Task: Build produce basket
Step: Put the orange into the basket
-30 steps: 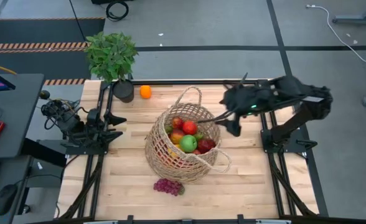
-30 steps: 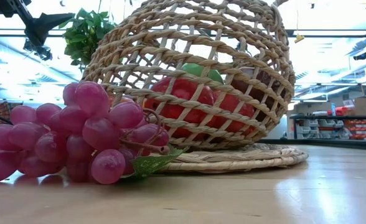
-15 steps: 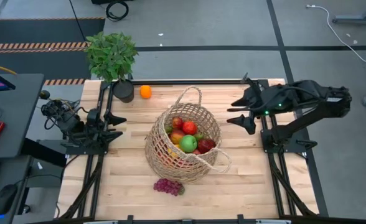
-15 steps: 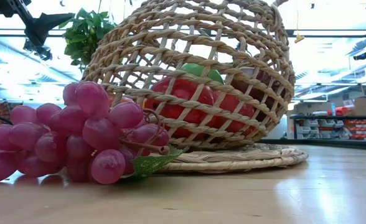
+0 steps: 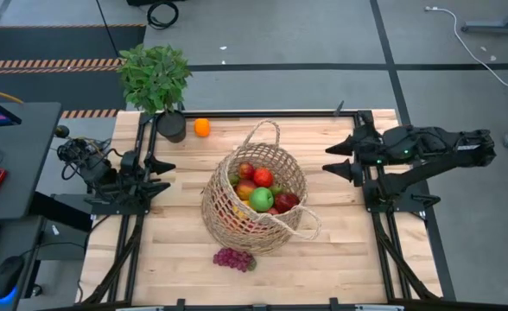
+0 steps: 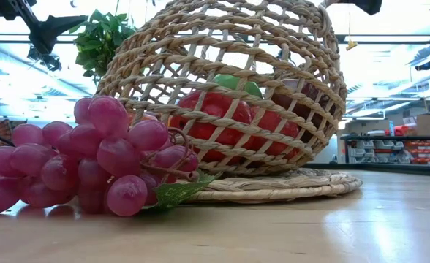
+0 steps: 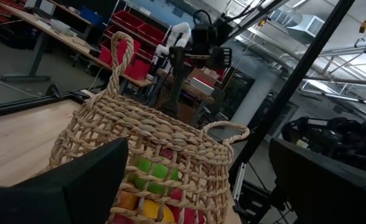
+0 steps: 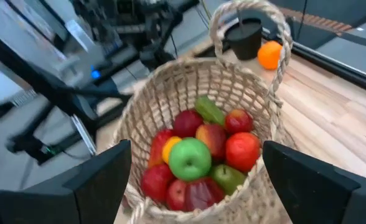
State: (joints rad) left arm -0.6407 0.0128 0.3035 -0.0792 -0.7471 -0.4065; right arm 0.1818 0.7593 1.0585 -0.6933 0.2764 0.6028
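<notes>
Now, with your right claw (image 5: 340, 159) wide and empty beside the wicker basket (image 5: 256, 200) mid-table, reach for the orange (image 5: 202, 127) by the plant pot (image 5: 172, 127) or the grapes (image 5: 233, 258), gripping squarely.

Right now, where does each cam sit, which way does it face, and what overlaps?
High view: above the table, facing straight down; basket mid-table, left gripper and right gripper parked open at the two sides.
Low view: at tabletop height, facing level across; grapes close up, basket behind, two arm parts at the top edge.
Left wrist view: on the left arm, facing the basket's side past its own fingers.
Right wrist view: on the right arm, facing into the basket; green apple on top, orange beyond.
Shared: all four see the basket.
</notes>
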